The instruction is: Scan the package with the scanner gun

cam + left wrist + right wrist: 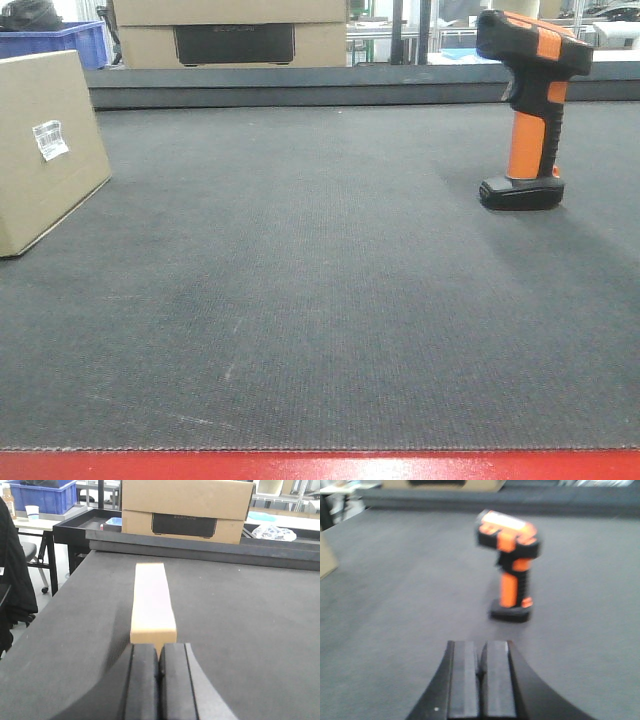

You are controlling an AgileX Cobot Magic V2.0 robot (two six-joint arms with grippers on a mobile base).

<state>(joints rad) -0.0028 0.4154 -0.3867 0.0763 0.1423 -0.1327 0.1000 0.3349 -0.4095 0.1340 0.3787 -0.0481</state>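
One package (pixel 45 150): flat-sided tan cardboard, white barcode label (pixel 50 139), at the left of the desk (pixel 320 300), which has a dark, finely woven mat surface. One scanner gun (pixel 531 105): orange handle, black head, upright on its flat base at far right. Left pincer (pixel 159 667): fingers pressed together, empty, just short of the package. Right pincer (pixel 481 667): closed, empty, apart from the scanner gun.

A wide dark grey mat (pixel 320 300) fills the frame, a red strip (pixel 320 466) along the bottom edge. At the top, a raised dark ledge (pixel 300 85) runs across, with a stacked cardboard box (pixel 232 32) with a dark panel behind it. Upper left, a blue crate (pixel 60 42). In the left wrist view, a black chair (pixel 15 590) sits at the left, with a table (pixel 40 522) carrying a cup (pixel 32 512) beyond it.
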